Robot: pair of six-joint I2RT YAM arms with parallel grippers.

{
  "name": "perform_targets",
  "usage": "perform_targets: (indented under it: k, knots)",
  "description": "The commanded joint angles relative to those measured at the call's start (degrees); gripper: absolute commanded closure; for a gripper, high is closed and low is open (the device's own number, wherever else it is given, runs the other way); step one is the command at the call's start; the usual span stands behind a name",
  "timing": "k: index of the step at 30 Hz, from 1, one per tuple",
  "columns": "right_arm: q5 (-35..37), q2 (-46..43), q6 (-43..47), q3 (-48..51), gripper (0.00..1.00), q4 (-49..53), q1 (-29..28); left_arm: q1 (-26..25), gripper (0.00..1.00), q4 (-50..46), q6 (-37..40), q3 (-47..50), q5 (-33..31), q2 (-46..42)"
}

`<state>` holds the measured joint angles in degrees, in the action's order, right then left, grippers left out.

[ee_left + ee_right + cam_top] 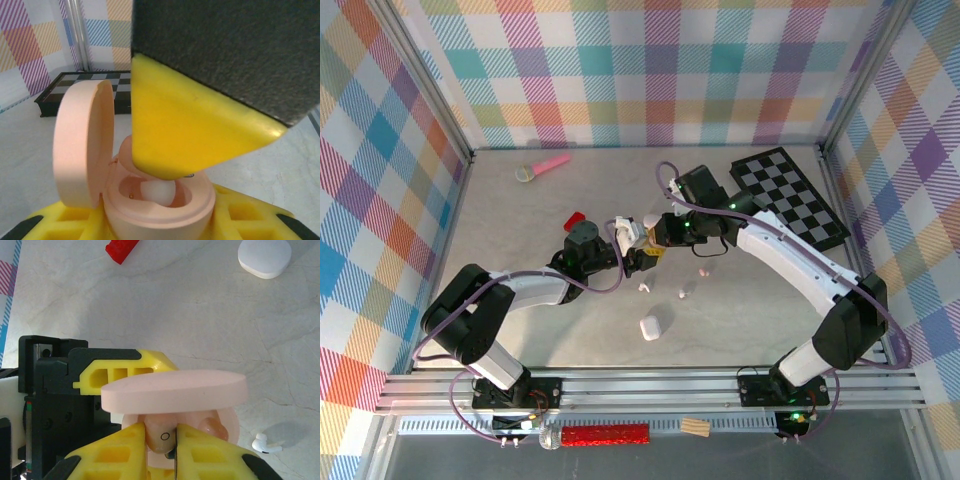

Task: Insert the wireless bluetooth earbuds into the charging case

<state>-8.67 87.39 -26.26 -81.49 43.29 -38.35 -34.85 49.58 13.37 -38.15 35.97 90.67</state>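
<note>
Right gripper (161, 426) pinches a pink earbud (161, 437) at the mouth of the open pink case (175, 390), which the left gripper (635, 252) clamps at the middle of the table (750, 330). The raised lid crowds the fingers. Nearer the front edge lie a white earbud (264, 444) and a closed white case (265, 257). A chessboard (795, 195) fills the far right corner.

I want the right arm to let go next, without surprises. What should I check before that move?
1. Lid of round pale pink plastic charging case open: ok.
2. Left gripper shut on the case: ok.
3. Right gripper shut on tiny pale pink earbud: ok.
4. Earbud fully seated in its socket: cannot tell.
5. Loose white stemmed earbud on table, apart from case: ok.
</note>
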Motion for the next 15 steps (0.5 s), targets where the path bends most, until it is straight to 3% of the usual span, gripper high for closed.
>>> perform_targets:
  k: [1,10,12,15]
  knots:
    - [-1.3,0.8,1.1,-1.4,0.81,2.0,-0.5,-0.7,0.62,0.7,1.1,-1.3,0.8,-1.2]
    - [-0.8,-0.9,0.3,-0.2,0.71,0.3,-0.5,-0.8,0.62,1.1,1.0,-1.3,0.9,-1.1]
    - [0.0,-1.7,0.1,0.0,0.65,0.1,-0.5,-0.8,0.62,1.3,0.9,-1.2,0.9,-1.1]
    - [0.7,-3.6,-0.2,1.1,0.65,-1.0,-0.4,-0.7,0.62,2.3,0.6,-0.9,0.6,-0.9]
